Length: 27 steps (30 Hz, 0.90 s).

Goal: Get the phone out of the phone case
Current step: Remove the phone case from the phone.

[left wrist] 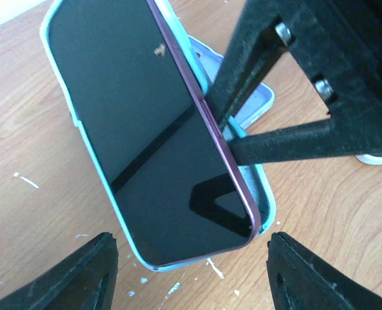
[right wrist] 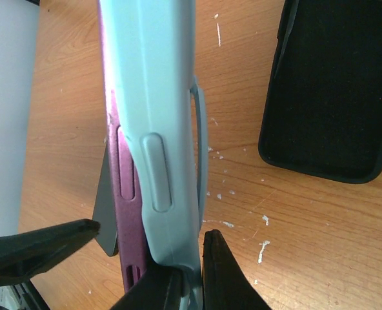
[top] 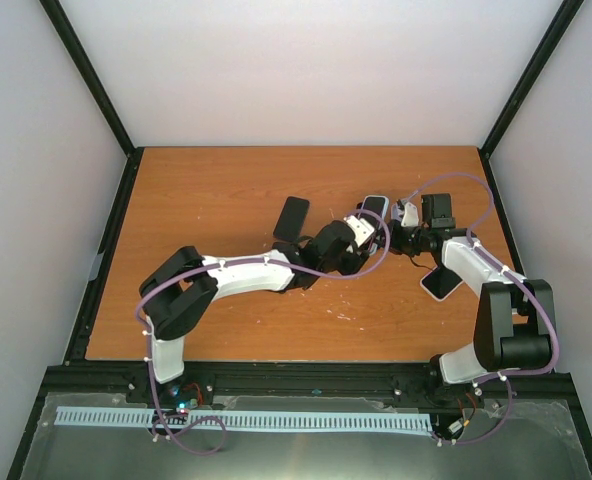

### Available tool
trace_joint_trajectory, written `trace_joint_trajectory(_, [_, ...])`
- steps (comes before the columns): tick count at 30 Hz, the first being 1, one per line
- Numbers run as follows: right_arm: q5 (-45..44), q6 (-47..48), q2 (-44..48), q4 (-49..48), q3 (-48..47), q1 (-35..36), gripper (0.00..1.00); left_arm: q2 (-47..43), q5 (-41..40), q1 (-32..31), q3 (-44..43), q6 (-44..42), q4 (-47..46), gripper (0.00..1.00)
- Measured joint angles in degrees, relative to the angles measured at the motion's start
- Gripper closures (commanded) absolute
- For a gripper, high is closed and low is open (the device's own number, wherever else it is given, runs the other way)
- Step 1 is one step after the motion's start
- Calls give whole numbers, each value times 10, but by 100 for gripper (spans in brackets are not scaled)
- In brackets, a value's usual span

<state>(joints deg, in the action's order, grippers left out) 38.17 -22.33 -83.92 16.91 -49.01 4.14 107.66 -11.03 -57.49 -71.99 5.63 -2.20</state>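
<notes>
We see right end effector [right wrist: 152, 232] clamped on light-blue phone case [right wrist: 159, 97], purple phone [left wrist: 146, 129] partly out. We log left end effector [left wrist: 190, 258] part open, empty.

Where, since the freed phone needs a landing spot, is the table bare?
Bare: the far strip of the table behind the black case; the near middle between the left arm and right arm. Crowded: centre-right, around the cased phone and the loose phone.
</notes>
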Motion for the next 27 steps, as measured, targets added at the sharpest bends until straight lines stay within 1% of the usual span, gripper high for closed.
trace_joint_trajectory(6, [1,0,0,0,0,0,97,21,10,-2,-8,-3,-5,39])
trace_joint_trajectory(10, [1,0,0,0,0,0,97,29,-3,-4,-14,-5,-8,40])
trace_joint_trajectory(18, [3,0,0,0,0,0,97,31,-26,-8,-19,-12,-10,40])
trace_joint_trajectory(27, [15,-1,0,-2,0,0,97,43,-40,-10,-38,-38,-17,41])
